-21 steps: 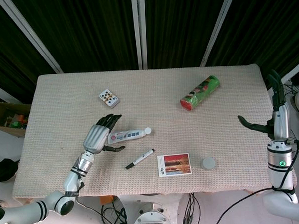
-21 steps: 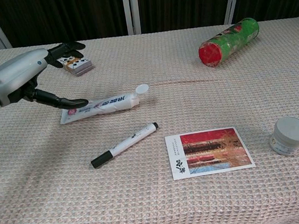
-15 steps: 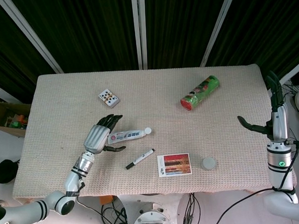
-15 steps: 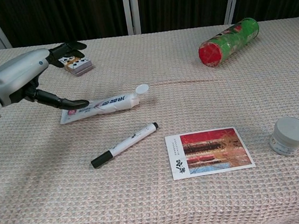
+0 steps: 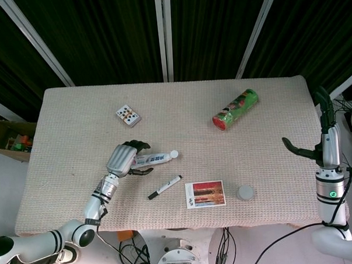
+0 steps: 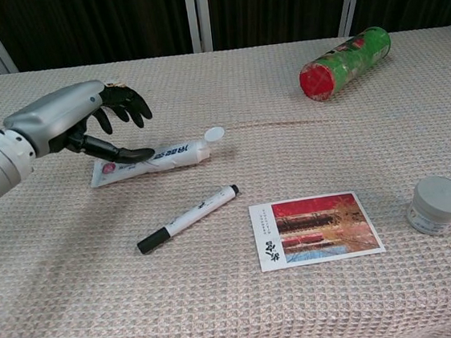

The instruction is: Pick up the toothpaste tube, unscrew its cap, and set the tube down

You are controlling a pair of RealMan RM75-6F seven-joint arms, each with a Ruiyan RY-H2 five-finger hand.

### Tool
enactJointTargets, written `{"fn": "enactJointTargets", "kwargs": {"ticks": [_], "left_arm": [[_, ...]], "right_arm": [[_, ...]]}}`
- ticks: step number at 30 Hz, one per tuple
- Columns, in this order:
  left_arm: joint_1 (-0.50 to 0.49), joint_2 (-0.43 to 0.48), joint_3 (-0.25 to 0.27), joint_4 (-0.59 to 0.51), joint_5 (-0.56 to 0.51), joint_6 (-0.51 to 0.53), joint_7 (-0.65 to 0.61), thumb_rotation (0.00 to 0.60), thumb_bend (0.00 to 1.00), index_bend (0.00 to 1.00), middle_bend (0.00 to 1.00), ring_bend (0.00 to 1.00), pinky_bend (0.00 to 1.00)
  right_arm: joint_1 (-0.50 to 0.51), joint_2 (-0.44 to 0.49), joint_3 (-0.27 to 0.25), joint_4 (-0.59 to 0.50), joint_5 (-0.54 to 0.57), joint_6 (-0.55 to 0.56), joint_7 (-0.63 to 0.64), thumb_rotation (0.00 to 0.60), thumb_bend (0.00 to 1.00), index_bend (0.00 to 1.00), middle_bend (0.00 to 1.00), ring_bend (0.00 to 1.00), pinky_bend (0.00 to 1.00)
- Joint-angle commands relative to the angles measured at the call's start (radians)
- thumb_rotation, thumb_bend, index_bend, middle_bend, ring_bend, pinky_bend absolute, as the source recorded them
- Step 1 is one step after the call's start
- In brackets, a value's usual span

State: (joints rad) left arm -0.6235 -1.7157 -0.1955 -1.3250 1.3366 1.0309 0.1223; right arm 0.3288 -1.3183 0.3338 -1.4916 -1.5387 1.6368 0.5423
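Nearest the robot on the table (image 6: 79,313) lie a postcard (image 6: 316,229) and, to its right, a small grey round tub (image 6: 437,204); a marker pen (image 6: 189,218) sits left of the card, its tip close to the card's corner. Just beyond the pen is the toothpaste tube (image 6: 156,159), flat on the cloth with its white cap (image 6: 215,134) pointing right. The left hand (image 6: 83,119) is arched over the tube's crimped tail end, thumb low along the near side and the other fingers curled down over the far side. From the chest view the thumb looks to be touching the tube, but whether the far fingers have met it is hard to tell, so the tube seems bracketed rather than firmly held, and it is not lifted. The right hand (image 5: 322,143) stands upright off the table's right edge, fingers apart and holding nothing. Further back are a deck of cards (image 5: 128,115) on the left and a green canister (image 6: 345,62) lying on its side on the right. The main risk is in where the hand sits: closing on the flat, soft tail could make the tube squirm or pivot out as it rises, the heavier cap end drooping. A grip that far from the cap would also leave the tube flexing and twisting when the other hand turns the cap, and a hard squeeze could push paste out once the cap loosens.
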Motion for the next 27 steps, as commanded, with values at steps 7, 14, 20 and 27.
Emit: {"fn": "enactJointTargets", "kwargs": {"ticks": [7,14,20,27], "left_arm": [[-0.050,-0.044,-0.010,0.046,-0.115,-0.087,0.118,0.305,0.21,0.38,0.37,0.31,0.41],[-0.047,-0.036,-0.001,0.052,-0.157,-0.093,0.149,0.303,0.22,0.38,0.38,0.31,0.41],[-0.053,-0.036,0.006,0.056,-0.175,-0.103,0.157,0.305,0.23,0.39,0.40,0.32,0.41],[-0.067,-0.060,0.010,0.089,-0.183,-0.103,0.174,0.361,0.23,0.41,0.43,0.35,0.43]], "right_arm": [[-0.011,0.003,-0.004,0.009,0.006,0.020,0.004,0.356,0.16,0.00,0.00,0.00,0.00],[-0.010,0.002,-0.008,0.015,0.007,0.021,0.011,0.356,0.16,0.00,0.00,0.00,0.00],[-0.008,-0.003,-0.008,0.016,0.011,0.024,0.012,0.356,0.16,0.00,0.00,0.00,0.00],[-0.012,-0.001,-0.009,0.016,0.017,0.027,0.015,0.356,0.16,0.00,0.00,0.00,0.00]]}}
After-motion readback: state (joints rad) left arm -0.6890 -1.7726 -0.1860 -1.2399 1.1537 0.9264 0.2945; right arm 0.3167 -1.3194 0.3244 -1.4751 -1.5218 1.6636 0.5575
